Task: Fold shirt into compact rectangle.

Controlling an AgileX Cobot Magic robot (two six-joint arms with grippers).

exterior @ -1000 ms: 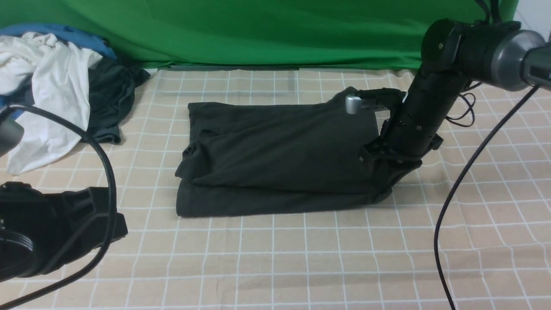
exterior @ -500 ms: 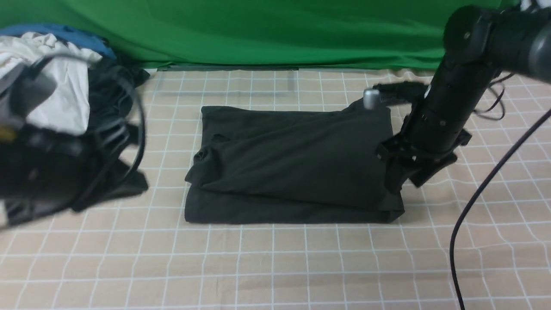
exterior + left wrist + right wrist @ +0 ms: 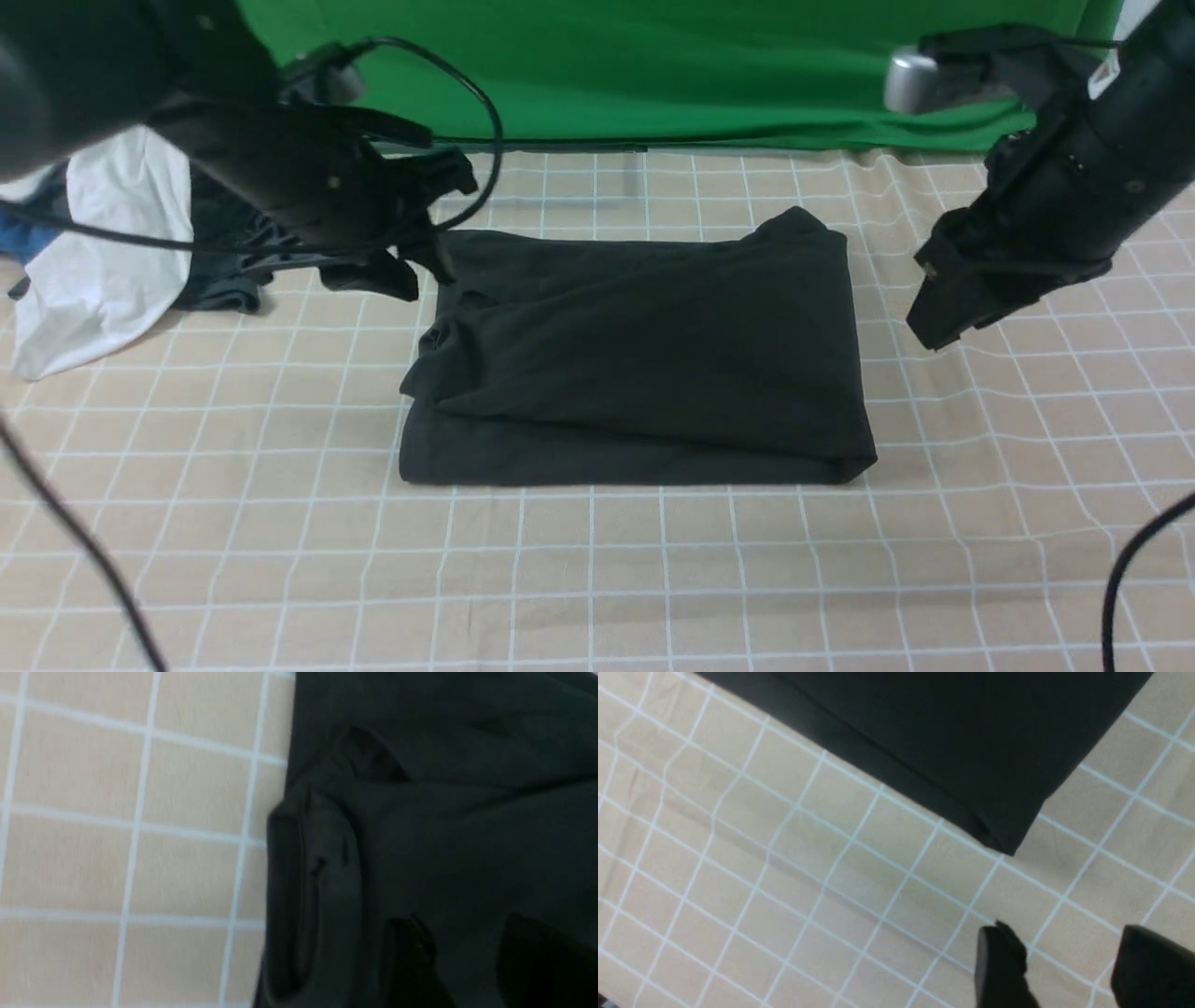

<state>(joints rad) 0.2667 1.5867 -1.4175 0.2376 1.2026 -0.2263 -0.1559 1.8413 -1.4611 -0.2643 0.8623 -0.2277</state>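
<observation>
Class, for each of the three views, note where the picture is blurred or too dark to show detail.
Front view: left arm smeared by motion; shirt sharp but its folds nearly lost in black. Left wrist view: soft all over, shirt murky. Right wrist view: checked cloth fairly clear, tool fingers dark and blurred.

A staged robot test studio: a green backdrop [image 3: 607, 65] hangs behind a counter [image 3: 653, 579] under a checked cloth.
</observation>
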